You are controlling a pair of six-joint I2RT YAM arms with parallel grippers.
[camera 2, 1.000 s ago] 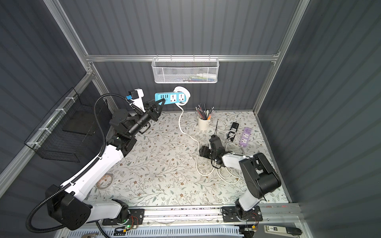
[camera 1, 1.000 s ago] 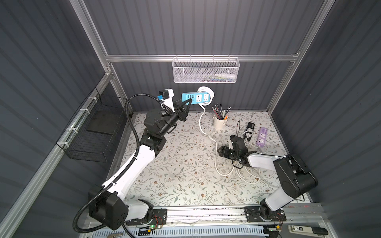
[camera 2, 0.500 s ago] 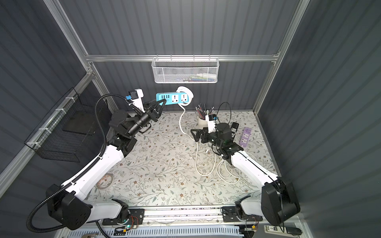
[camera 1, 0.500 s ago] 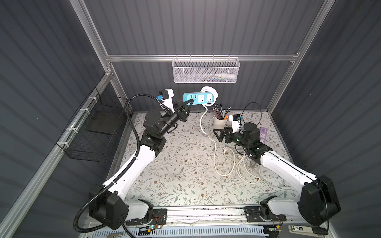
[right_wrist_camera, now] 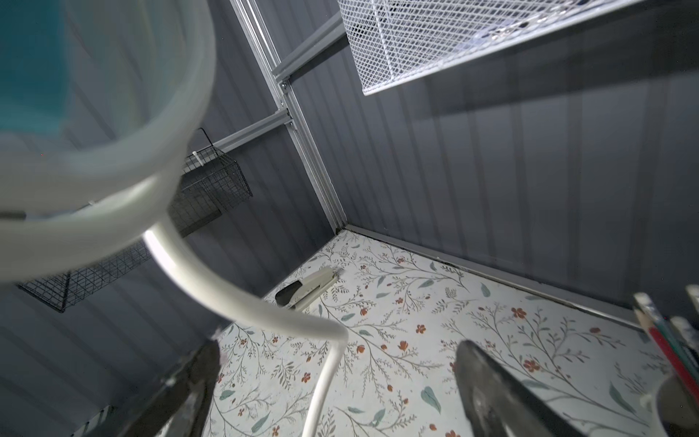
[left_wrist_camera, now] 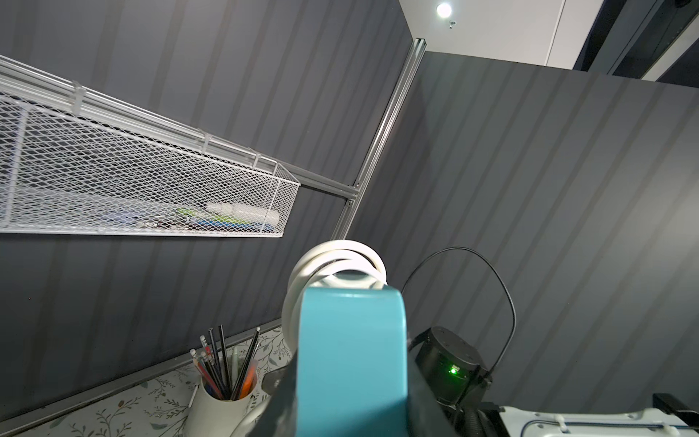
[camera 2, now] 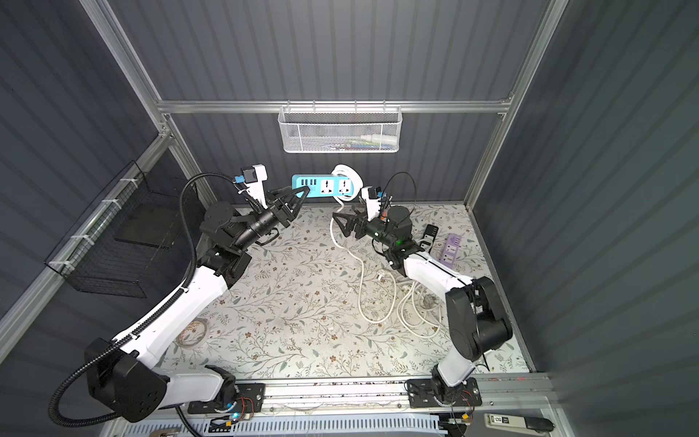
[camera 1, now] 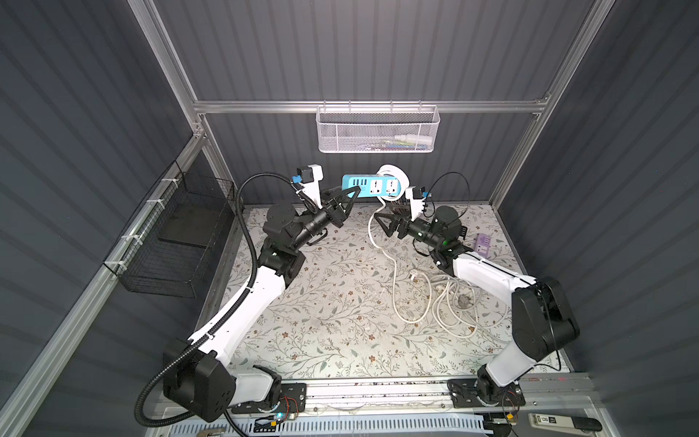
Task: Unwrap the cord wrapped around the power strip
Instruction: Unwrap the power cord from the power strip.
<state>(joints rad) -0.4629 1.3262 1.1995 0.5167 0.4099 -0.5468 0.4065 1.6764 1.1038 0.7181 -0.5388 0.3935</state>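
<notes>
High above the back of the table (camera 1: 321, 302), the blue power strip (camera 1: 372, 186) hangs level in the air, its near end clamped in the left gripper (camera 1: 350, 195). In the left wrist view the strip (left_wrist_camera: 351, 359) juts straight out from between the closed jaws. The white cord (camera 1: 393, 176) is looped a few times around the strip's far end. From there it drops to the table and ends in a loose tangle beside the right arm's base.

The right gripper (camera 1: 381, 225) sits below and just to the right of the strip, jaws spread wide and gripping nothing. In the right wrist view the hanging cord (right_wrist_camera: 242, 302) falls between the two fingers (right_wrist_camera: 491, 393), nearer one of them, and I cannot tell whether it touches it.

The left arm reaches up and back, with its wrist angled up toward the strip. The right arm stretches from its base toward the middle of the back wall, forearm low, wrist raised and pointing at the left arm.

A second ago the right arm was folded low over the tangle on the table. Since then it has swung up, and over the last half second it has moved closer under the coil. The left arm and the strip have barely moved.
</notes>
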